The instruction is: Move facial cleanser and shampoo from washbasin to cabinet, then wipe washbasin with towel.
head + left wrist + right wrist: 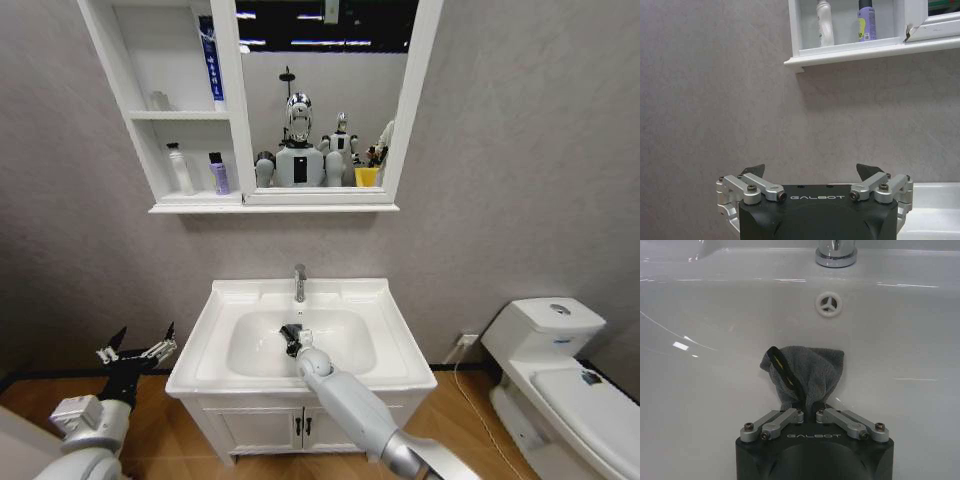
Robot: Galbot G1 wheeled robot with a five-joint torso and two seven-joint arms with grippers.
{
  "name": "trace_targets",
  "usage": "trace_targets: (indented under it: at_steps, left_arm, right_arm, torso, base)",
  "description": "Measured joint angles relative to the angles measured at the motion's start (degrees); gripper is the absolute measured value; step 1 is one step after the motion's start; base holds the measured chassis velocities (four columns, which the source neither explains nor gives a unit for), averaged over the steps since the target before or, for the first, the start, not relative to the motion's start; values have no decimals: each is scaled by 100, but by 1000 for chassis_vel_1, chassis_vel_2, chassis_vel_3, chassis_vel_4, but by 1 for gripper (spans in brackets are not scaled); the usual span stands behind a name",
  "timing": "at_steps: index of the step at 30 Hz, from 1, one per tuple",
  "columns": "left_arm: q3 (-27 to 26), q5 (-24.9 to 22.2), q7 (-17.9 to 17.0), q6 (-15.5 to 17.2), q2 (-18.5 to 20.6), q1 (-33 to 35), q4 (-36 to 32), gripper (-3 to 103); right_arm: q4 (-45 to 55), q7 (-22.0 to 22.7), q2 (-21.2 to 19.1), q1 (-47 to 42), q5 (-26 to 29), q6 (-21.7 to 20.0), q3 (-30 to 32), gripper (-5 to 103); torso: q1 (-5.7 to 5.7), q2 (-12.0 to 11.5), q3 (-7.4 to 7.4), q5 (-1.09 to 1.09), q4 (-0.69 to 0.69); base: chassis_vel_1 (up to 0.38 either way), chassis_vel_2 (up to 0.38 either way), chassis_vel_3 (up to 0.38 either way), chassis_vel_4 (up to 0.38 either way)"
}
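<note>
The white rectangular ceramic washbasin has bare rims on every side. At the frame's centre, its bowl is occupied by the right gripper clamping the dark folded towel; the chrome tap stands behind. At lower left, the spread left gripper hangs in free space beside the basin.

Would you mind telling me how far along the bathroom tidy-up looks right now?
Both bottles look put away: the facial cleanser and the shampoo stand on the cabinet shelf. In hand: the right pincer holds the towel down inside the washbasin bowl. Left: the wiping itself. The left pincer hangs open beside the basin.
</note>
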Motion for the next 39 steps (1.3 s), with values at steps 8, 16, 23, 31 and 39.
trace_targets:
  at_steps: [8,16,23,31,39]
  left_arm:
    - [0,0,0,0,0,0,0,100]
    - [0,0,0,0,0,0,0,100]
    - [0,0,0,0,0,0,0,100]
    - [0,0,0,0,0,0,0,100]
    - [0,0,0,0,0,0,0,100]
  right_arm:
    - [413,235,-268,-180,109,-184,90,6]
    - [690,410,-445,-313,105,-288,184,6]
    - [877,587,-582,-386,121,-371,240,6]
    - [1098,1006,-633,-470,282,-602,313,6]
    - [1273,1152,-728,-607,279,-704,428,6]
  torso:
    - [0,-1,1,0,-2]
    - [0,-1,1,0,-1]
    - [0,-2,2,-1,-2]
    - [1,-2,1,-1,-1]
    - [0,-1,0,-1,0]
  base:
    - [0,0,0,0]
    - [0,0,0,0]
    - [0,0,0,0]
    - [0,0,0,0]
    - [0,0,0,0]
